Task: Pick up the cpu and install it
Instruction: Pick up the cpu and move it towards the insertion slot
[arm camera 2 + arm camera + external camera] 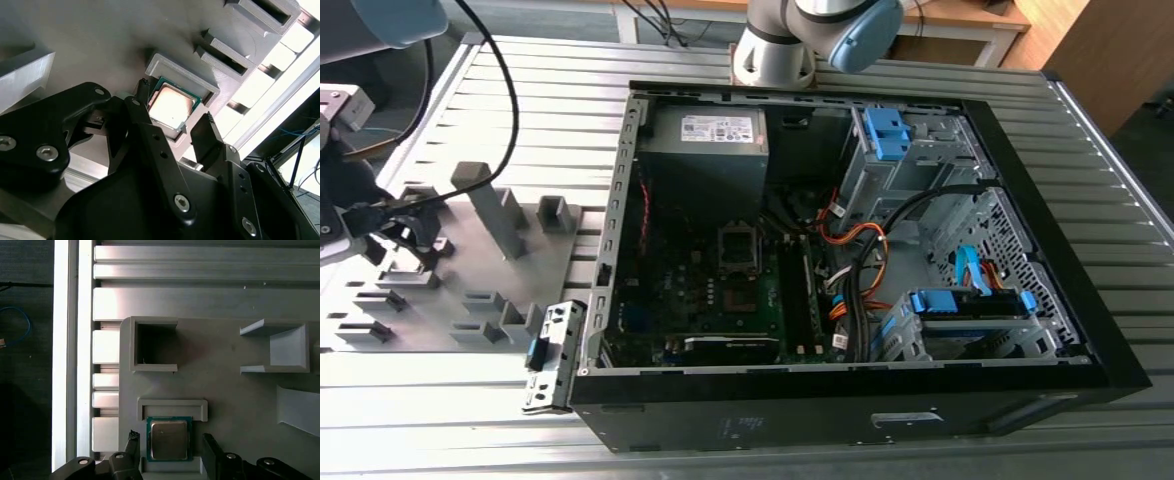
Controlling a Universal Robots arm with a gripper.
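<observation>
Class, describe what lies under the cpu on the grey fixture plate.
The cpu rests in a shallow walled pocket of the grey fixture plate. The pocket's floor beneath it is covered by the chip.

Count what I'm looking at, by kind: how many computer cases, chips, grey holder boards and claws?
computer case: 1
cpu chip: 1, lying in a pocket of the board
grey holder board: 1
claw: 1, open, a finger on each side of the chip
Total: 4
</observation>
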